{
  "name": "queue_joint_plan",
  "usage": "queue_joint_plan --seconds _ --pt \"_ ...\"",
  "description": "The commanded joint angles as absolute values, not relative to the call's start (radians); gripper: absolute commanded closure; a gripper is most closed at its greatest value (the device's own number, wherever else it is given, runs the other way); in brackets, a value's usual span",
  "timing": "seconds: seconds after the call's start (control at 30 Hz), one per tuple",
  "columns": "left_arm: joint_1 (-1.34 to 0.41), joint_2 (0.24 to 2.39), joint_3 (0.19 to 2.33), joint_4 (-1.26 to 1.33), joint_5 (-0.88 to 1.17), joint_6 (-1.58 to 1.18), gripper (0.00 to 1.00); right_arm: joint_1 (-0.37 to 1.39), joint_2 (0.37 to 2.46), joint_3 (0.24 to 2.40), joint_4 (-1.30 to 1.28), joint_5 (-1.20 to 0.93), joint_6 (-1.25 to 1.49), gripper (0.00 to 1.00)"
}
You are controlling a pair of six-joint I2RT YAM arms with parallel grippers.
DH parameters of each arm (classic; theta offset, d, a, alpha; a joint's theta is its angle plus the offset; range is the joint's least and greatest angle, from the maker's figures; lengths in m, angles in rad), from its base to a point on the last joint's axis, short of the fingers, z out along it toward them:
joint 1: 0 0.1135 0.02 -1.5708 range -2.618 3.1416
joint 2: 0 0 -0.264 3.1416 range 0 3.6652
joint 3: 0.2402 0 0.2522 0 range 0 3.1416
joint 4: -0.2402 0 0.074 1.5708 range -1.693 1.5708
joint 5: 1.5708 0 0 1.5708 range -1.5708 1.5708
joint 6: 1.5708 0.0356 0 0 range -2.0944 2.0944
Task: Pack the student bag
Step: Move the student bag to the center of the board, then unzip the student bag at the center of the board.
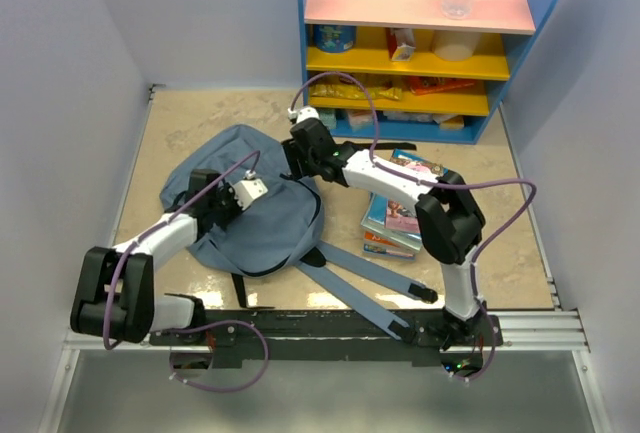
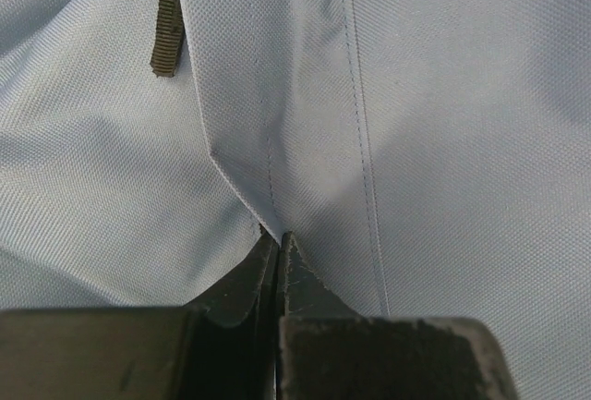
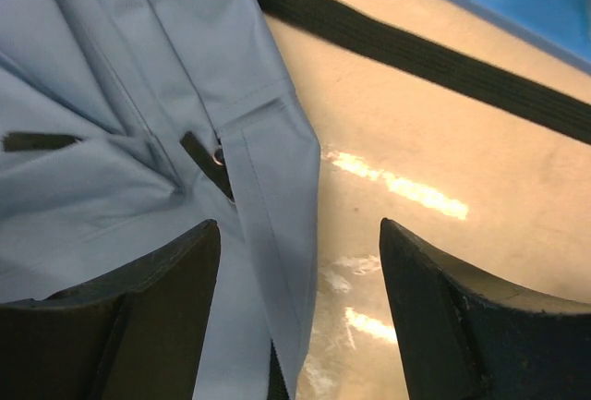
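The grey-blue student bag [image 1: 215, 163] lies flat on the beige table, its padded shoulder straps [image 1: 350, 278] trailing towards the near edge. My left gripper [image 1: 255, 198] is over the bag's middle. In the left wrist view it [image 2: 278, 236] is shut on a raised fold of the bag's fabric [image 2: 443, 95]. My right gripper [image 1: 297, 168] is at the bag's far right edge. In the right wrist view it [image 3: 295, 234] is open, with the bag's edge [image 3: 277, 197] and a dark zip pull [image 3: 208, 158] between and ahead of the fingers.
A stack of colourful books [image 1: 400, 208] lies right of the bag, under the right arm. A thin black webbing strap [image 3: 416, 54] runs across the table beyond the right gripper. A blue shelf unit [image 1: 420, 43] with bottles and boxes stands at the back.
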State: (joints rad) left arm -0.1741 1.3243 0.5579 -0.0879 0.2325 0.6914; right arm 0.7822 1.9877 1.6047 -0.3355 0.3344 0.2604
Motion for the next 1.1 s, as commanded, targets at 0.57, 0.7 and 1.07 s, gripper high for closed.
queue_joint_plan --seconds 0.57,0.7,1.07 --pt "0.219 1.365 0.888 -0.555 0.801 0.716 0.18 0.844 2.243 1.904 -0.316 0.199 0.117 0.35" --pt "0.248 1.419 0.885 -0.506 0.718 0.674 0.18 0.856 2.287 1.927 -0.34 0.198 0.078 0.35" --pt "0.248 1.405 0.812 -0.42 0.658 0.678 0.18 0.861 2.401 2.017 -0.368 0.163 0.113 0.39"
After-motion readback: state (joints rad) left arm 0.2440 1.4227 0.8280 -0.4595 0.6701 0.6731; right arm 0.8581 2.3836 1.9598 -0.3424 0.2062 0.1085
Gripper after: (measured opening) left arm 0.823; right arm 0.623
